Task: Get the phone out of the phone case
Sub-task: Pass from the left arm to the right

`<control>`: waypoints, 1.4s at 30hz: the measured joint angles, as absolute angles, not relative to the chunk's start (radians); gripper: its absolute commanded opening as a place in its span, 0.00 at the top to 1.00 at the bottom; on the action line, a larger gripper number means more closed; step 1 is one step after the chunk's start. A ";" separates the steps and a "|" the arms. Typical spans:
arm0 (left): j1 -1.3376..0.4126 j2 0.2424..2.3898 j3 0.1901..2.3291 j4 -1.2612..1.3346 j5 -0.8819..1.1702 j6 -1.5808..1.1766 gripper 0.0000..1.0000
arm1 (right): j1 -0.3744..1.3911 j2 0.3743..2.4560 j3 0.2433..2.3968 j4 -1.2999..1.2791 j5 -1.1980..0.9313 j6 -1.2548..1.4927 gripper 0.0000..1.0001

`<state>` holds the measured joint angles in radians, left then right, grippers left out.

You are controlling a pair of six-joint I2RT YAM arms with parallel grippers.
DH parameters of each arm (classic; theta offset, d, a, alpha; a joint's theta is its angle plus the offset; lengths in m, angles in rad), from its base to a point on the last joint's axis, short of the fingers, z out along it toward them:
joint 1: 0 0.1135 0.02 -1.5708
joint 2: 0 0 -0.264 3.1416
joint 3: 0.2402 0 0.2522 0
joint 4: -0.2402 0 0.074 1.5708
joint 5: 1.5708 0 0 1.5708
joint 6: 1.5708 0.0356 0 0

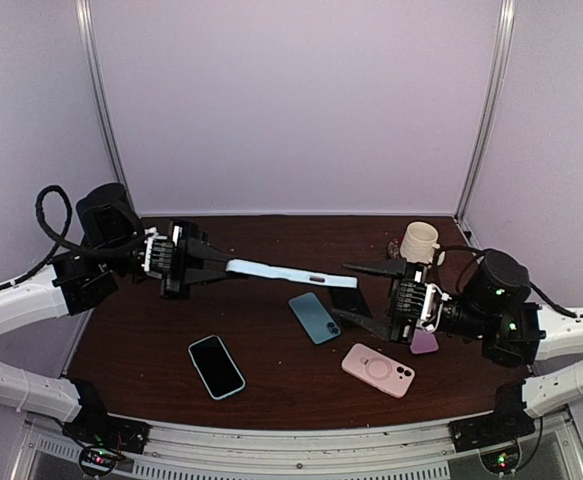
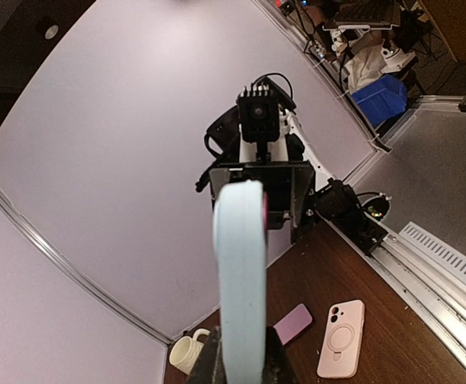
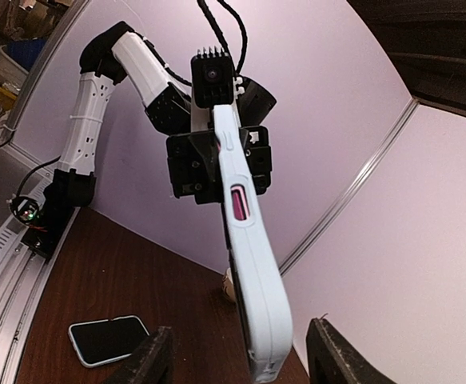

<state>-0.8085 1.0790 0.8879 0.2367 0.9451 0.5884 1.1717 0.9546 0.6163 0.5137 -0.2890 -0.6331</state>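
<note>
The light blue phone case (image 1: 271, 272) is held up in the air above the brown surface (image 1: 141, 340), lying nearly flat between the two arms. A bit of pink can be seen through a slot in its side. One end is gripped tight by the left tool (image 1: 221, 268). The other end is flanked by the right tool (image 1: 349, 290), whose fingers are spread apart and not touching it. On the surface below, a teal phone (image 1: 314, 317), a pink case (image 1: 378, 369) and a black-screened phone (image 1: 216, 366) are laid flat. A mug (image 1: 420, 241) is seen near the back.
</note>
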 measured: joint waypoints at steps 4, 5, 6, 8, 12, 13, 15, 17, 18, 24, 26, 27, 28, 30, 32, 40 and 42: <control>-0.809 1.079 0.886 0.262 0.962 0.572 1.00 | 1.172 0.974 0.638 0.527 -0.316 -0.632 0.56; -0.809 1.079 0.884 0.273 0.966 0.566 1.00 | 1.172 0.979 0.641 0.530 -0.323 -0.627 0.58; -0.809 1.079 0.881 0.283 0.970 0.561 1.00 | 1.172 0.985 0.645 0.532 -0.330 -0.624 0.59; -0.809 1.079 0.877 0.299 0.979 0.551 1.00 | 1.172 0.997 0.652 0.539 -0.342 -0.622 0.62; -0.809 1.079 0.873 0.313 0.994 0.542 1.00 | 1.172 1.011 0.660 0.547 -0.364 -0.621 0.67; -0.809 1.079 0.873 0.315 0.999 0.540 1.00 | 1.172 1.017 0.665 0.547 -0.368 -0.620 0.68; -0.809 1.079 0.873 0.315 1.003 0.537 1.00 | 1.172 1.025 0.676 0.550 -0.378 -0.619 0.70; -0.809 1.079 0.873 0.316 1.007 0.536 1.00 | 1.172 1.032 0.684 0.552 -0.384 -0.619 0.72; -0.809 1.079 0.873 0.316 1.010 0.535 1.00 | 1.172 1.036 0.688 0.553 -0.388 -0.618 0.73; -0.809 1.079 0.871 0.318 1.024 0.533 1.00 | 1.172 1.061 0.706 0.555 -0.408 -0.617 0.86; -0.809 1.078 0.869 0.318 1.029 0.533 1.00 | 1.172 1.068 0.713 0.553 -0.413 -0.619 0.90; -0.809 1.077 0.869 0.317 1.029 0.533 1.00 | 1.172 1.068 0.716 0.553 -0.413 -0.623 0.91; -0.809 1.075 0.869 0.312 1.029 0.534 1.00 | 1.172 1.069 0.718 0.551 -0.414 -0.628 0.93; -0.809 1.071 0.869 0.296 1.028 0.543 1.00 | 1.171 1.070 0.721 0.545 -0.415 -0.638 0.97; -0.809 1.065 0.869 0.274 1.023 0.564 1.00 | 1.172 1.072 0.725 0.534 -0.415 -0.648 1.00; -0.810 1.044 0.867 0.189 0.981 0.672 0.52 | 1.172 1.071 0.731 0.494 -0.391 -0.670 1.00; -0.809 1.037 0.861 0.182 0.959 0.699 0.48 | 1.172 1.071 0.731 0.468 -0.376 -0.671 1.00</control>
